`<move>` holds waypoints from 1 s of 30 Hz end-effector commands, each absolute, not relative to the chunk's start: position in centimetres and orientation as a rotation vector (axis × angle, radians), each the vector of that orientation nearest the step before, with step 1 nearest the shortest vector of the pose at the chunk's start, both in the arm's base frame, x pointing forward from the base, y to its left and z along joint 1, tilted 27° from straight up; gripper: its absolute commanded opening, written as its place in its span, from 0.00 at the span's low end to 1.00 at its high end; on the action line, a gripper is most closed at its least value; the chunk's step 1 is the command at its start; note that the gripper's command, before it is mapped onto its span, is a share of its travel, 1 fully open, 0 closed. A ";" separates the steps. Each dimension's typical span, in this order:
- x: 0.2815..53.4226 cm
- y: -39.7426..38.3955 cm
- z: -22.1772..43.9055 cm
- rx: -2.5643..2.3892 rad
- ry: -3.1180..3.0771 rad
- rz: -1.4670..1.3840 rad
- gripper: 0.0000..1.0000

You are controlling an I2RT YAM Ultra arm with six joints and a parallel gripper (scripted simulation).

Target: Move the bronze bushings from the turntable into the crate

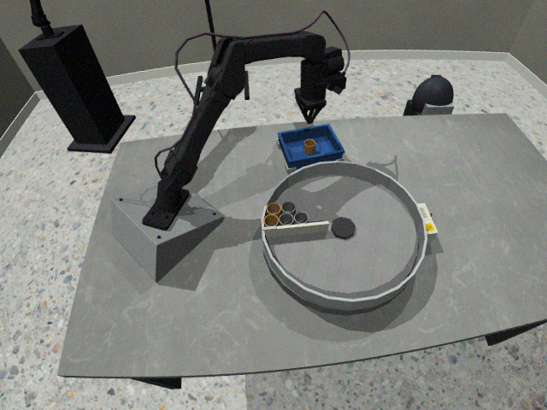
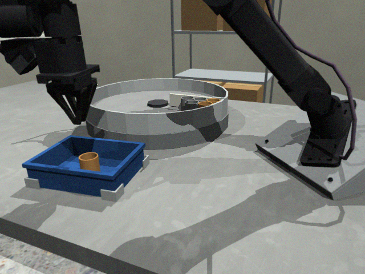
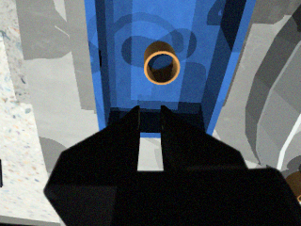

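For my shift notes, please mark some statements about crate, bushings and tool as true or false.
1. One bronze bushing stands in the blue crate. True.
2. The tool holds a steel bushing. False: it holds nothing.
3. Three steel bushings remain on the turntable. True.
4. The crate is tilted out of its guides. False: it sits level between them.

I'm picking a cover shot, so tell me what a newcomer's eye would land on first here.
Probably the big round turntable, with bronze and steel bushings huddled against its white divider. Next, the bright blue crate beside it, with one bronze bushing standing inside. Above that crate hangs the black arm's empty hand.
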State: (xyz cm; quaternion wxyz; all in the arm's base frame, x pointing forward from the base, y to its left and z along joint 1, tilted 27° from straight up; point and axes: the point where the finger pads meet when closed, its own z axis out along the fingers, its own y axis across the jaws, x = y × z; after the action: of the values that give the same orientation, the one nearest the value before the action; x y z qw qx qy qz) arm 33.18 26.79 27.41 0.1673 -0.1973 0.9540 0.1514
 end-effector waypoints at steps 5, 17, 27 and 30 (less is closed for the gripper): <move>33.6 26.4 28.9 -0.545 2.674 0.449 0.16; 33.6 26.4 28.9 -0.545 2.674 0.449 0.16; 33.5 26.3 29.9 -0.539 2.643 0.466 0.15; 33.4 26.1 29.0 -0.539 2.666 0.458 0.15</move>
State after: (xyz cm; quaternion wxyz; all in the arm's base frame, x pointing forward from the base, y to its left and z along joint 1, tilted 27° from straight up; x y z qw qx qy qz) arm 33.20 26.80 27.42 0.1673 -0.1971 0.9539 0.1525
